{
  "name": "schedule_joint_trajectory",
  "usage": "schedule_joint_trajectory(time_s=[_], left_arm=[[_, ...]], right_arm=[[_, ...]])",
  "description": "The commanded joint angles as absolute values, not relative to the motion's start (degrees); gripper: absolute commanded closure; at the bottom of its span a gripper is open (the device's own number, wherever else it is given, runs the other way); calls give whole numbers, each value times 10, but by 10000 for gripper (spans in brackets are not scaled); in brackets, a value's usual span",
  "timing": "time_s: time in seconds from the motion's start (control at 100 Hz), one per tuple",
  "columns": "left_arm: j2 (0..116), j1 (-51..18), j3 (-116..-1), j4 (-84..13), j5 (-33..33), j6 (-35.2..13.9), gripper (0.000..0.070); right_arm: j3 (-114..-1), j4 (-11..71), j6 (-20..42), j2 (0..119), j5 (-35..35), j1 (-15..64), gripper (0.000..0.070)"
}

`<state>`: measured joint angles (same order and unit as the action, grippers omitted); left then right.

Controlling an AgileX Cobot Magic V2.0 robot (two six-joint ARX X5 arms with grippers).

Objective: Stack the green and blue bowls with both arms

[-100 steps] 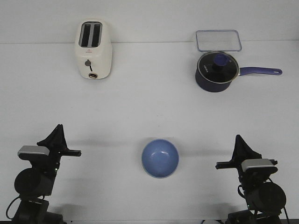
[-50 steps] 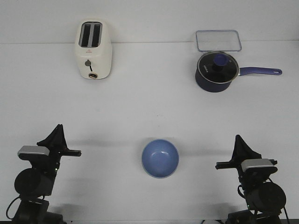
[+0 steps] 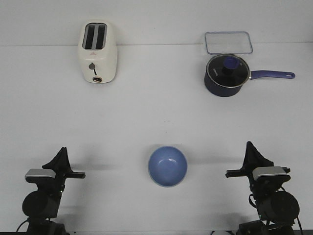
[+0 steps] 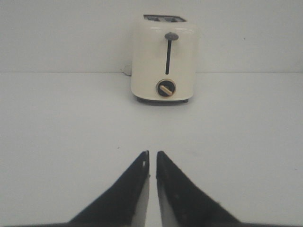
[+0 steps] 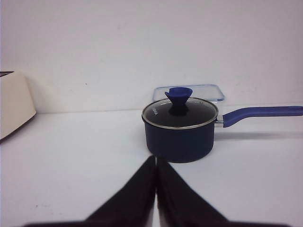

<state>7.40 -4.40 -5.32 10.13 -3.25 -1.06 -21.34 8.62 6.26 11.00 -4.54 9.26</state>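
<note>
The blue bowl stands upright on the white table, near its front edge and midway between my arms. No green bowl shows as a separate thing in any view. My left gripper is at the front left, well apart from the bowl, with its jaws almost together and nothing between them; it also shows in the left wrist view. My right gripper is at the front right, shut and empty, and shows in the right wrist view too. Neither wrist view shows the bowl.
A cream toaster stands at the back left, straight ahead of my left gripper. A dark navy saucepan with a glass lid and long handle stands at the back right, with a clear rectangular container behind it.
My left arm has moved down toward the table and sits lower in the front view. The right arm and the bowl have not moved.
</note>
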Motion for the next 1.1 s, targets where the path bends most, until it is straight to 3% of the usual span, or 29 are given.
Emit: schedule_joint_trajectory(time_s=[0.0, 0.14, 1.09], left_arm=[[49, -37, -51, 102, -32, -7, 685], [-1, -23, -26, 79, -32, -7, 685], [2, -18, -8, 91, -31, -7, 685]], right_arm=[[-217, 81, 64, 109, -46, 93, 700], [-217, 81, 64, 109, -46, 93, 700], [-217, 81, 63, 109, -46, 93, 700]])
